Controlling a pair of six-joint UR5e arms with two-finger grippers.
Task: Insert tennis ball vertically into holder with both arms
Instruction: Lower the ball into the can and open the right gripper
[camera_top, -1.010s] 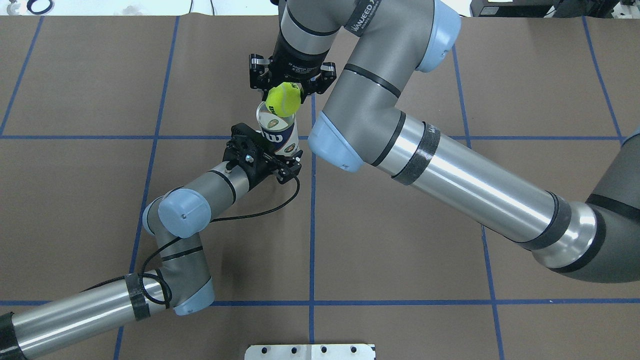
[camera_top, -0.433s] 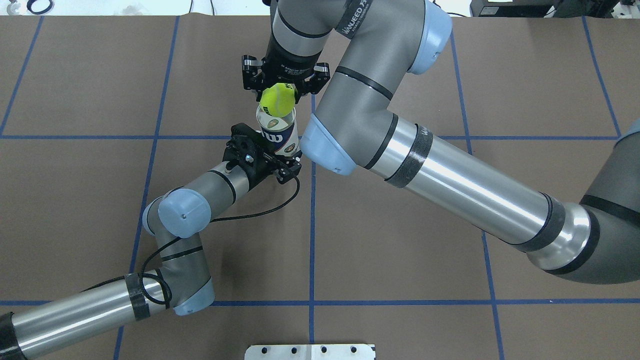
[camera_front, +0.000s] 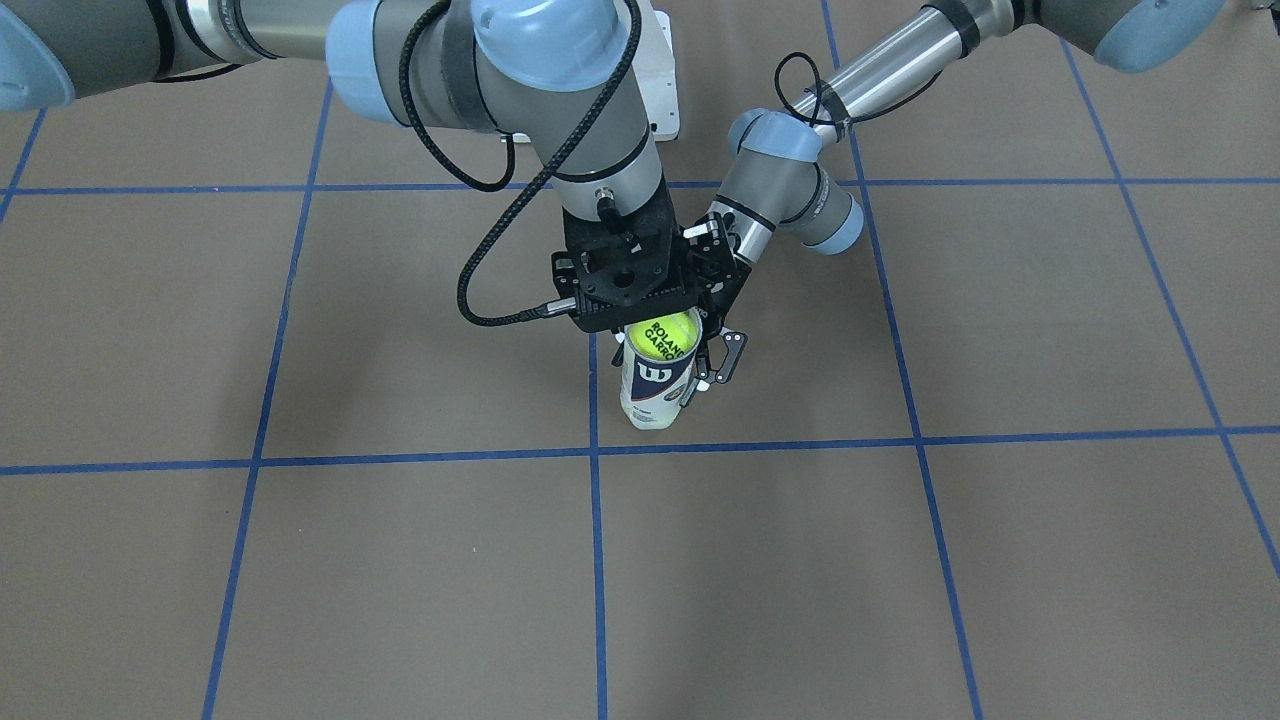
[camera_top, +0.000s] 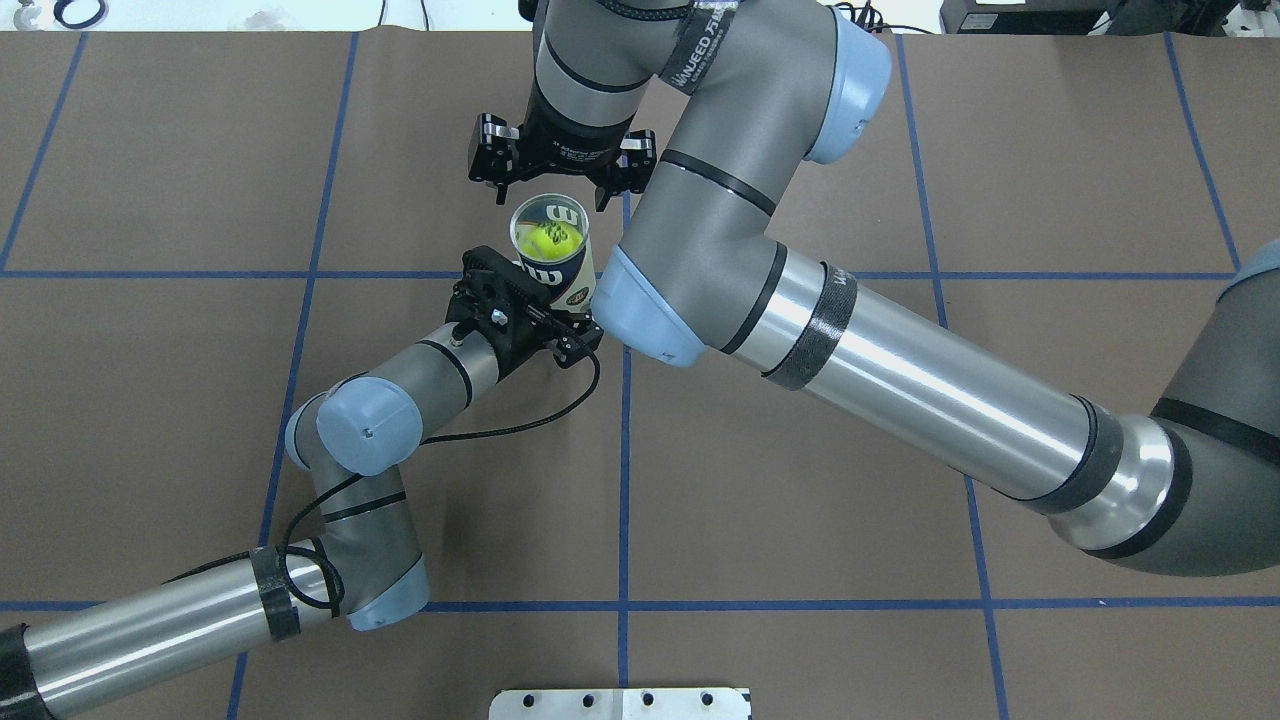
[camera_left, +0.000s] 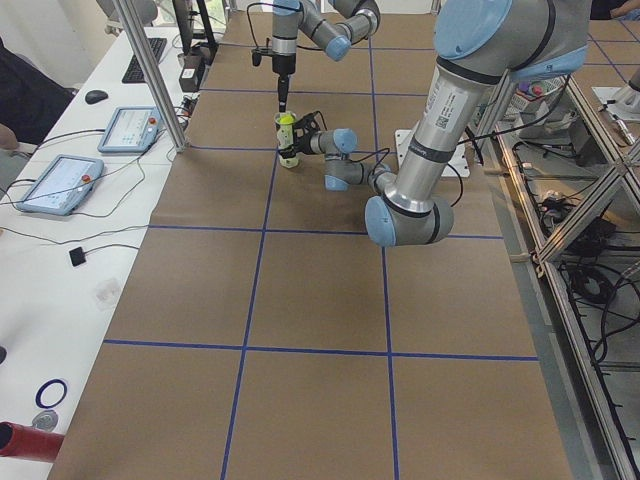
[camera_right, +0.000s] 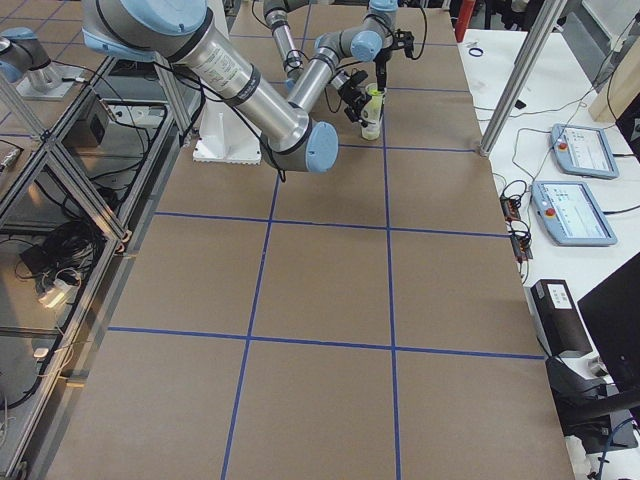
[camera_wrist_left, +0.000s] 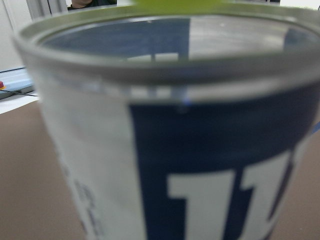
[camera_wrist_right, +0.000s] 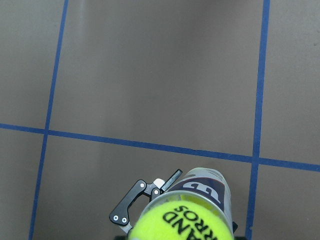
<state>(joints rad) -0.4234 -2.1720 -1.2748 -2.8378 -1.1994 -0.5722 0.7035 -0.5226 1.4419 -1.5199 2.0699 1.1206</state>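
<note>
The counter (camera_top: 1050, 150), covered in matte brown paper crossed by blue tape lines (camera_top: 800, 605), carries two arms of brushed silver tube and grey shell with rounded light-blue joint caps. The bulky right arm (camera_top: 900, 370) reaches in from the overhead view's right, and the left arm (camera_top: 150, 630) from its left, a black cable looped along it. The black left hand (camera_top: 540, 305) is open round the lower body of the holder (camera_top: 567, 280), a clear plastic cylinder standing upright on the counter near a crossing of the tape lines. The black right hand (camera_top: 555, 188) hangs just above the rim with its fingers splayed wide, gripping nothing. The fuzzy yellow-green tennis ball (camera_top: 548, 238) sits inside the holder's mouth (the front view shows it through the open top). A second ago the right hand pinched the ball above the rim; now the ball is in and the fingers have spread. The holder's navy-and-white label bears a white "W", and the ball reads "ROLAND GARROS" in black.
</note>
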